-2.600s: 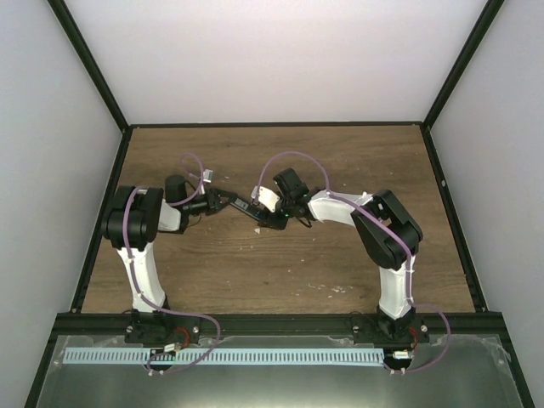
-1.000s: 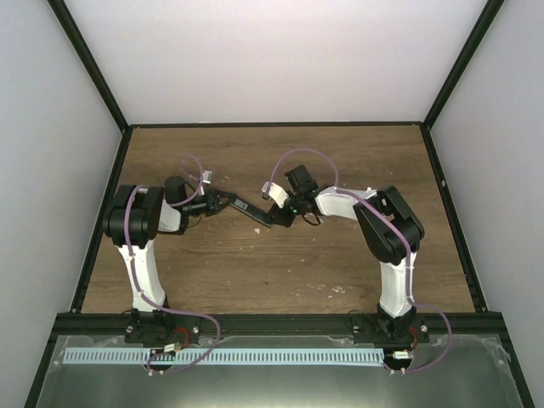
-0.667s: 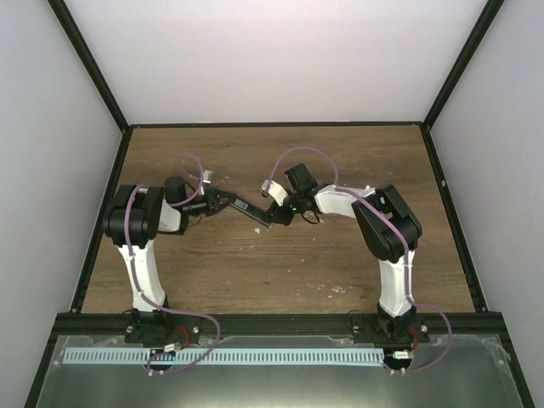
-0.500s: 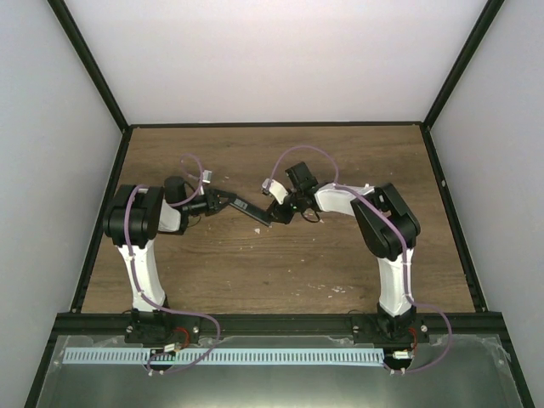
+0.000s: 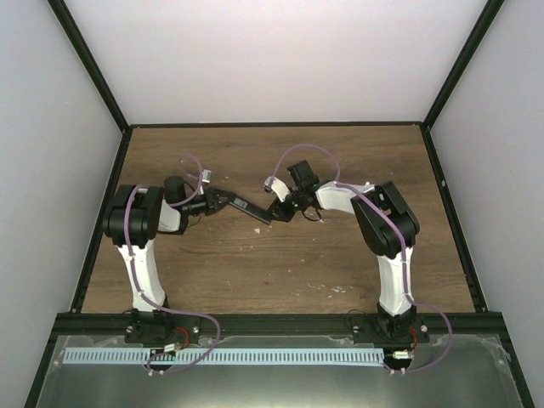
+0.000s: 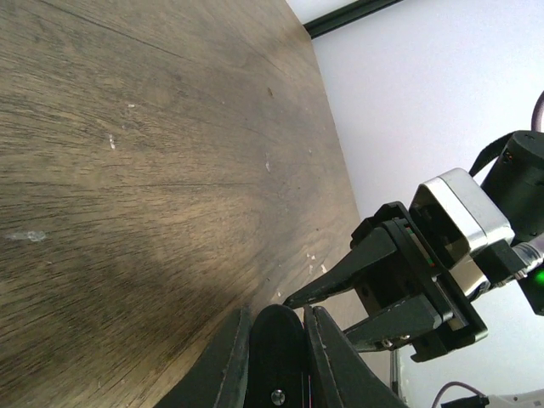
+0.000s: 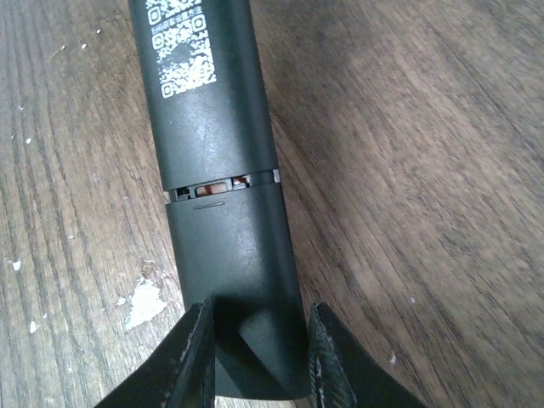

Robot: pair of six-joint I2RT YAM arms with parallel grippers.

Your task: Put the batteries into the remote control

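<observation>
Spanning the gap between the two hands, the remote control lies over the table with its back side up. The left gripper is clamped narrow on one end, and the black body fills the space between its fingers. The right gripper straddles the opposite end. Its fingers sit narrow, close against either edge, though I cannot tell whether they actually press. Just ahead of those fingers a seam crosses the remote, slightly parted, with coppery metal showing in the slit. Farther out from the hand are white printed code labels. Under both hands the table is dark brown wood grain dusted with pale specks, and a white flake lies just beside one finger of the right gripper. Plain white walls close round the table, edged by a black frame.
</observation>
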